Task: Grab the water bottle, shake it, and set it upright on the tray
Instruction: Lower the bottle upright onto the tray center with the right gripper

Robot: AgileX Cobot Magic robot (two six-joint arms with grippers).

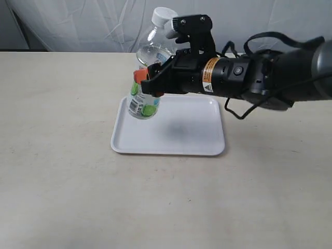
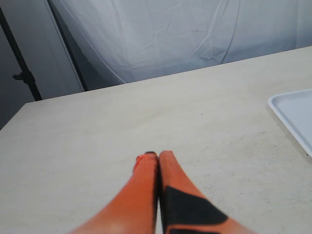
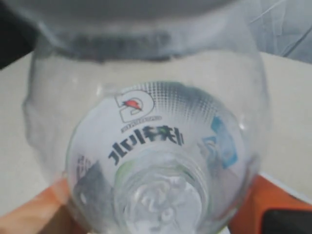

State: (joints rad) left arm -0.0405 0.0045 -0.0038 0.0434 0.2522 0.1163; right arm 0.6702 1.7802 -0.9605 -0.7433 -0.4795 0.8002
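Note:
The water bottle (image 1: 147, 78), clear with a white cap and a green and white label, hangs tilted in the air above the left end of the white tray (image 1: 197, 140). My right gripper (image 1: 146, 85) is shut on its middle, orange fingers on either side. The right wrist view looks through the bottle (image 3: 146, 146) from very close, with an orange finger (image 3: 253, 209) at each side. My left gripper (image 2: 158, 155) is shut with nothing in it, well above the bare table; it does not show in the exterior view. A corner of the tray (image 2: 295, 114) lies beside it.
The right arm (image 1: 249, 75) with its cables reaches across from the right above the tray's far edge. A white cloth backdrop (image 1: 78, 21) hangs behind the pale table (image 1: 62, 197). A dark stand (image 2: 22, 75) is at the table's far corner.

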